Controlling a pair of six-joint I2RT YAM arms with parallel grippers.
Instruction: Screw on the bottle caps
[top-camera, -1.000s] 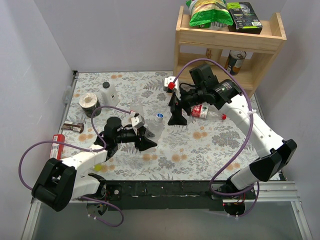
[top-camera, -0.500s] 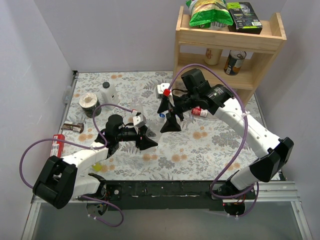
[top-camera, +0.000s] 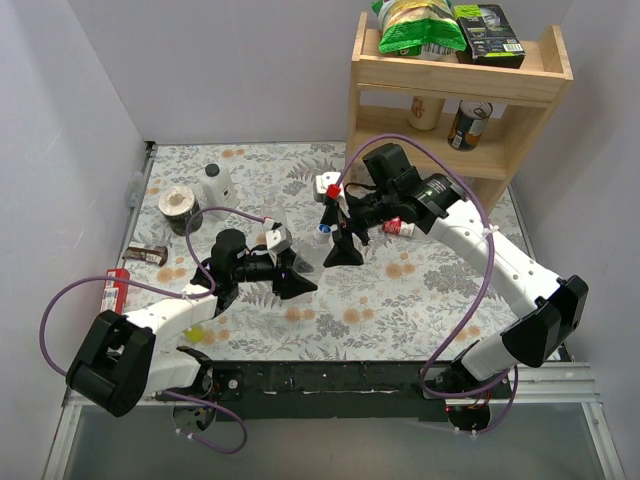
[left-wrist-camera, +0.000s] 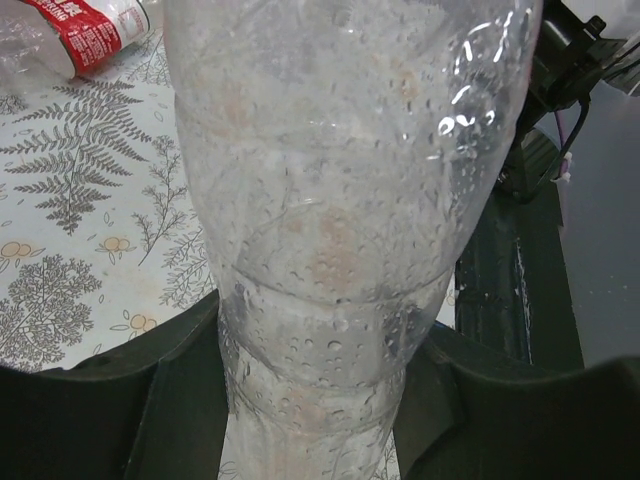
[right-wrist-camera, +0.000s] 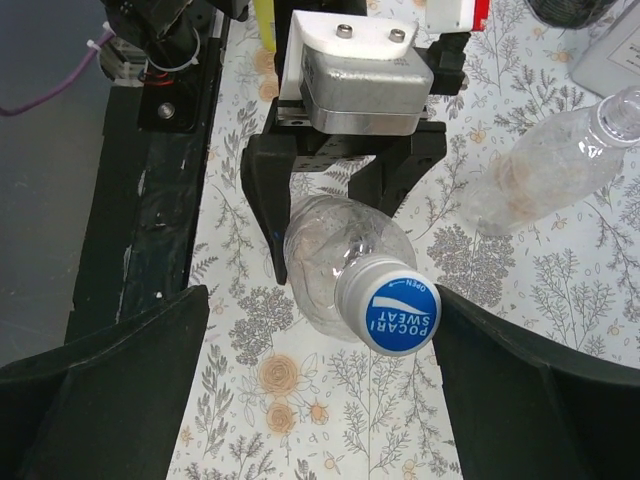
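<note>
My left gripper (left-wrist-camera: 325, 395) is shut on the lower body of a clear bottle (left-wrist-camera: 330, 200), which it holds tilted above the table. A blue cap (right-wrist-camera: 400, 311) sits on that bottle's neck. My right gripper (right-wrist-camera: 322, 330) stands open with its fingers on either side of the cap; the right finger is close to it and the left is well apart. In the top view this gripper (top-camera: 336, 232) is at the blue cap (top-camera: 320, 231), just beyond the left gripper (top-camera: 293, 274). A second clear bottle (right-wrist-camera: 545, 160) stands uncapped nearby. A red-labelled bottle (top-camera: 402, 226) lies under my right arm.
A wooden shelf (top-camera: 450, 95) stands at the back right. On the left of the table are a white bottle with a black cap (top-camera: 216, 185), a round jar (top-camera: 180, 206), a snack bar (top-camera: 148, 254) and a small yellow bottle (top-camera: 200, 335).
My right gripper has swung left from the red-labelled bottle to the capped neck of the held bottle. The left gripper has kept its hold almost unmoved.
</note>
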